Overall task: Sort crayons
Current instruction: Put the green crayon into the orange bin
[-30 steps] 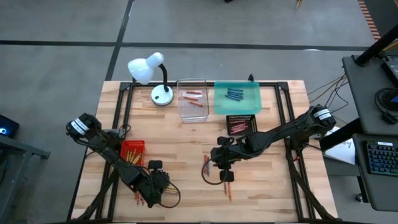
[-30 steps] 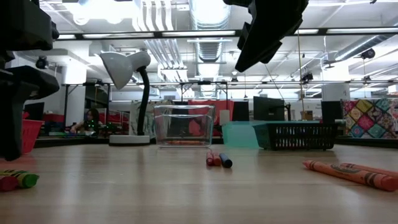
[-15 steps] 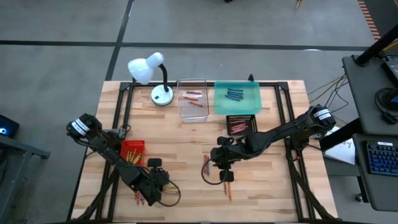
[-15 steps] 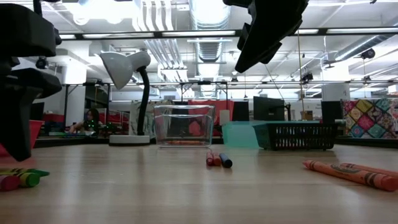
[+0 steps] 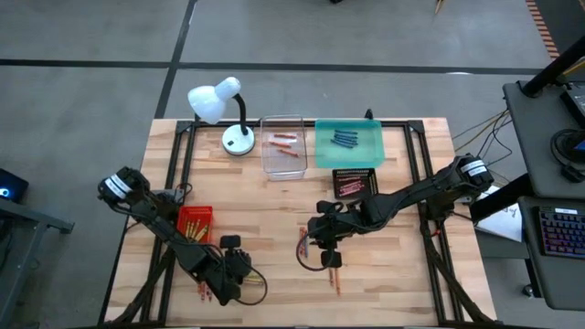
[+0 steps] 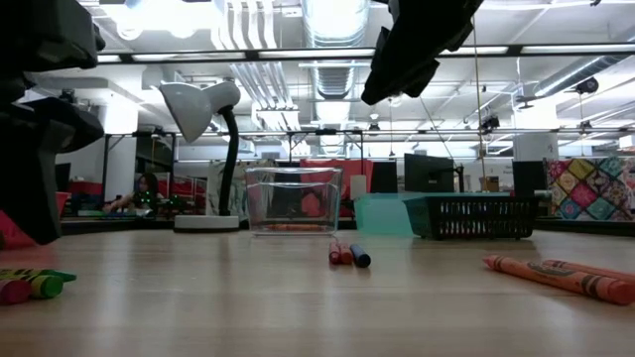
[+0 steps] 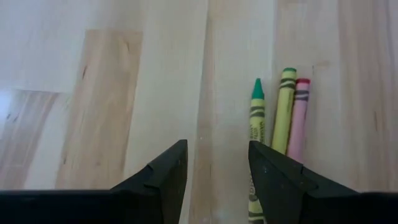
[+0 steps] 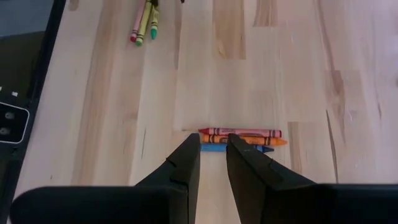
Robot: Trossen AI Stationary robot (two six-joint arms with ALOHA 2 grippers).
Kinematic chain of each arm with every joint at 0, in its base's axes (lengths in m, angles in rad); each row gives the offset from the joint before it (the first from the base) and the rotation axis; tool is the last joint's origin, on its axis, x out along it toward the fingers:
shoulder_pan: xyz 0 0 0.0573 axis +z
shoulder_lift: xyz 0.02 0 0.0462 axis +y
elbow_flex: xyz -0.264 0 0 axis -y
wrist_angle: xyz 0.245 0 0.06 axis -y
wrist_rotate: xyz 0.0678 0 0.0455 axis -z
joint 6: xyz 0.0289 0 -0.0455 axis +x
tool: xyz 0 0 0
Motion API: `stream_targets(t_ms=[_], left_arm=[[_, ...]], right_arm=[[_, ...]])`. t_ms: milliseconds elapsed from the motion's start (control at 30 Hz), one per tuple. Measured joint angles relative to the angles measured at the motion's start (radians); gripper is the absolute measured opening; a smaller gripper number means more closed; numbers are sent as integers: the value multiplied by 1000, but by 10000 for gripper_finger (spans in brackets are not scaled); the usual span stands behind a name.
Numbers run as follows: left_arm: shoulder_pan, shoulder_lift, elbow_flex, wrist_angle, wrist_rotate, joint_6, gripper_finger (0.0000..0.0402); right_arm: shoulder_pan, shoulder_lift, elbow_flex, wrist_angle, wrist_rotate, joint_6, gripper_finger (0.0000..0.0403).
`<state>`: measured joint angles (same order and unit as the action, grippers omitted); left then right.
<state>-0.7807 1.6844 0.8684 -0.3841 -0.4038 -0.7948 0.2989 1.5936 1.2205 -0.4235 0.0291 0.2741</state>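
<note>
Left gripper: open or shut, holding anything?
Open and empty. The left gripper shows bare table between its fingers; the green crayon lies beside them.

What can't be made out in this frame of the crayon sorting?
- Crayons in the black tray: high view, too small to count or colour.
- Crayons in the red tray: high view, partly hidden by the left arm.
- Green crayon: left wrist view, its lower end hidden behind a finger of the left gripper.
- Blue crayon: right wrist view, partly hidden behind the right gripper.
</note>
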Motion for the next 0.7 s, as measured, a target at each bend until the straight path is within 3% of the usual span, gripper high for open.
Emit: stream_targets(t_ms=[700], left_arm=[[-2,25,0,59,2,-26,153]], right_arm=[[0,0,0,10,0,3,68]])
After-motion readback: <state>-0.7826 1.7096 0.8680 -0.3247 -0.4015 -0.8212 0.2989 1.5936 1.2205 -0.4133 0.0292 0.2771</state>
